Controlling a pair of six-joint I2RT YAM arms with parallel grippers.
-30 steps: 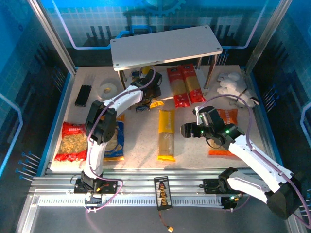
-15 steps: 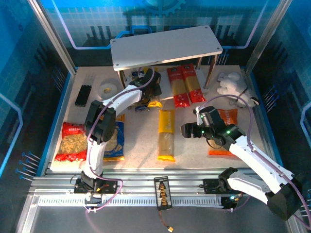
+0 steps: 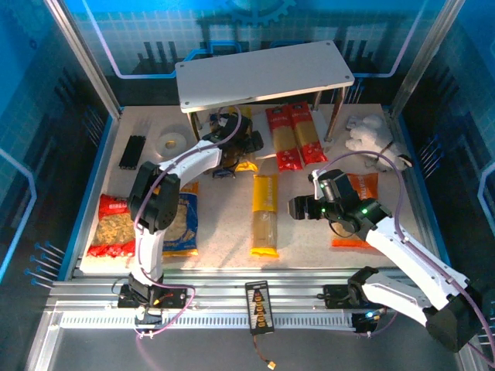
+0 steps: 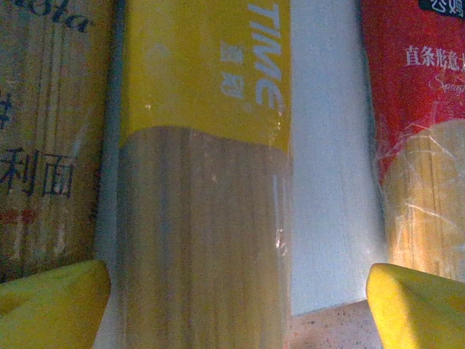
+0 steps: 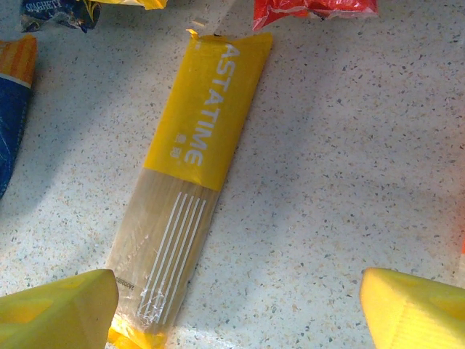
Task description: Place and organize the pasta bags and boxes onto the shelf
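Observation:
In the left wrist view my left gripper (image 4: 232,305) stands open astride a yellow pasta box (image 4: 203,182) lying on the shelf's white lower board (image 4: 327,182). A pack with a dark edge (image 4: 43,145) lies to its left and a red pasta box (image 4: 421,145) to its right. From above, the left gripper (image 3: 246,145) reaches under the shelf's top board (image 3: 263,73), beside two red boxes (image 3: 294,137). My right gripper (image 5: 236,309) hangs open over the table, just right of another yellow box (image 5: 189,167) (image 3: 264,214). The red bag (image 3: 114,224) and blue bag (image 3: 182,220) lie left; the orange bag (image 3: 357,209) is partly under the right arm.
A white plush toy (image 3: 371,135) sits at the back right by a shelf post. A black stick bundle (image 3: 133,151) and a white ring (image 3: 170,141) lie at the back left. The blue frame rims the table on both sides.
My left gripper has opened wide and let go of the yellow box, which now rests on the lower board. The right arm has stayed still.

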